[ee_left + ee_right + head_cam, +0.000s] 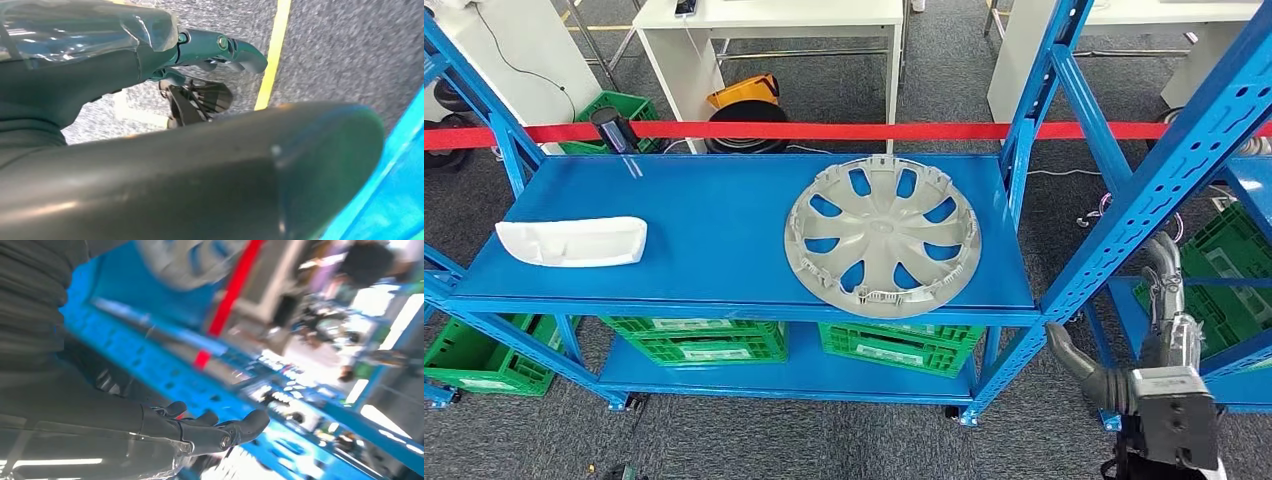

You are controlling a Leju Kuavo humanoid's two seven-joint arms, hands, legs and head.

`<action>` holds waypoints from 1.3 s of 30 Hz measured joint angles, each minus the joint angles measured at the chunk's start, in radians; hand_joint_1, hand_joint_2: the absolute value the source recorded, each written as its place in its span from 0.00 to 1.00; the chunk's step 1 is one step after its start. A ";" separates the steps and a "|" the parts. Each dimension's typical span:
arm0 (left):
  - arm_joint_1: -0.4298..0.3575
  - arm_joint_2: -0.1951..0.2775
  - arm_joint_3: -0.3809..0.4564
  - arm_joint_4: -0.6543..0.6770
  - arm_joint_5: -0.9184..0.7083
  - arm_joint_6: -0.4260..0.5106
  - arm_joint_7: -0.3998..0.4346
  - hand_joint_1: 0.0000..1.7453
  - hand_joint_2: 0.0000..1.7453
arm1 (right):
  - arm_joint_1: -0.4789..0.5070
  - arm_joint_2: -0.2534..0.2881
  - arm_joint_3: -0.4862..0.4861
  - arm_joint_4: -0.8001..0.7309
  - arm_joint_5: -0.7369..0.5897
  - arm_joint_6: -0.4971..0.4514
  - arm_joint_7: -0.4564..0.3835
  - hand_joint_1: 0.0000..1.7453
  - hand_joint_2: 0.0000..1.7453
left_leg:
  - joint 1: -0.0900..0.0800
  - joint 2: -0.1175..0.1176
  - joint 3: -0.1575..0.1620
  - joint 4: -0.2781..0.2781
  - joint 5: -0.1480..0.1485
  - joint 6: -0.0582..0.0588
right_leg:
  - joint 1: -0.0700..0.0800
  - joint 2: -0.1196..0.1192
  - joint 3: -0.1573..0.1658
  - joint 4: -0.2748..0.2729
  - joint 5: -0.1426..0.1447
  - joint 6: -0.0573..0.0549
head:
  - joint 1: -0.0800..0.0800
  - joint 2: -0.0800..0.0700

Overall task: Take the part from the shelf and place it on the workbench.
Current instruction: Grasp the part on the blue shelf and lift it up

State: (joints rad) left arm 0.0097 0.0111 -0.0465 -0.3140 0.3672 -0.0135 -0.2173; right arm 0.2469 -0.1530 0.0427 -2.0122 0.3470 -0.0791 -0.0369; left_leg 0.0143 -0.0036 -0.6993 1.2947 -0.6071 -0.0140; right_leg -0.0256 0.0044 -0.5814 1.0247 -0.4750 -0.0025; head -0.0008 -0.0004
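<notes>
On the blue shelf (714, 215), a white moulded part (574, 241) lies at the left end. A grey wheel cover (882, 236) lies flat toward the right, overhanging the front edge slightly. The left hand (210, 55) hangs over the floor, fingers loosely apart, holding nothing. The right hand (1166, 290) is raised beside the shelf's right post, fingers extended and empty.

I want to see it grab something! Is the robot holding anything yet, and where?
Nothing is held. The right hand is open beside the blue metal shelf; the grey plastic wheel cover lies untouched on it.
</notes>
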 joint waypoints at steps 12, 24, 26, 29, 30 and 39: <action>-0.008 -0.006 -0.004 0.002 -0.036 -0.013 0.022 0.00 0.00 | 0.001 -0.122 -0.052 0.101 0.083 -0.106 -0.024 0.00 1.00 | -0.016 0.009 0.154 -0.330 0.159 0.060 | 0.009 0.000 -0.040 0.087 -0.043 0.014 | 0.002 0.000; -0.045 -0.014 -0.015 0.015 0.015 0.014 0.019 0.00 0.00 | -0.114 -0.170 0.007 0.131 -0.070 -0.145 -0.253 0.00 1.00 | -0.015 0.008 0.139 -0.294 0.139 0.023 | -0.006 0.001 0.001 -0.002 0.006 0.025 | 0.001 0.000; -0.054 -0.017 -0.016 0.015 0.022 0.013 0.016 0.00 0.00 | -0.163 -0.169 0.059 0.135 -0.091 -0.123 -0.260 0.00 1.00 | -0.011 0.007 0.124 -0.258 0.113 0.013 | -0.009 0.003 0.000 -0.003 0.008 0.017 | 0.000 0.000; -0.065 -0.021 -0.017 0.015 0.038 0.010 0.004 0.00 0.00 | -0.236 -0.165 0.148 0.150 -0.113 -0.093 -0.244 0.00 1.00 | -0.010 0.007 0.033 -0.073 0.023 0.000 | -0.007 0.003 -0.002 -0.004 0.009 0.009 | 0.000 0.000; -0.065 -0.022 -0.017 0.015 0.045 0.010 0.001 0.00 0.00 | -0.259 -0.164 0.176 0.160 -0.120 -0.083 -0.234 0.00 1.00 | -0.010 0.007 0.004 -0.020 0.008 0.000 | -0.004 0.003 -0.003 -0.004 0.010 0.008 | 0.000 0.000; -0.046 -0.019 -0.018 0.015 0.074 0.018 -0.023 0.00 0.00 | -0.348 -0.158 0.288 0.253 -0.175 -0.056 -0.186 0.00 1.00 | -0.031 0.007 0.120 -0.291 0.152 0.051 | 0.010 0.000 0.001 -0.011 0.012 0.015 | -0.001 0.000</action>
State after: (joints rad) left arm -0.0365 -0.0080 -0.0649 -0.2992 0.4409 0.0046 -0.2399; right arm -0.1013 -0.3114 0.3303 -1.7596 0.1719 -0.1348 -0.2232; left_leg -0.0164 0.0036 -0.5793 1.0038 -0.4547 0.0367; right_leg -0.0157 0.0046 -0.5804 1.0134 -0.4632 0.0123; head -0.0020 -0.0004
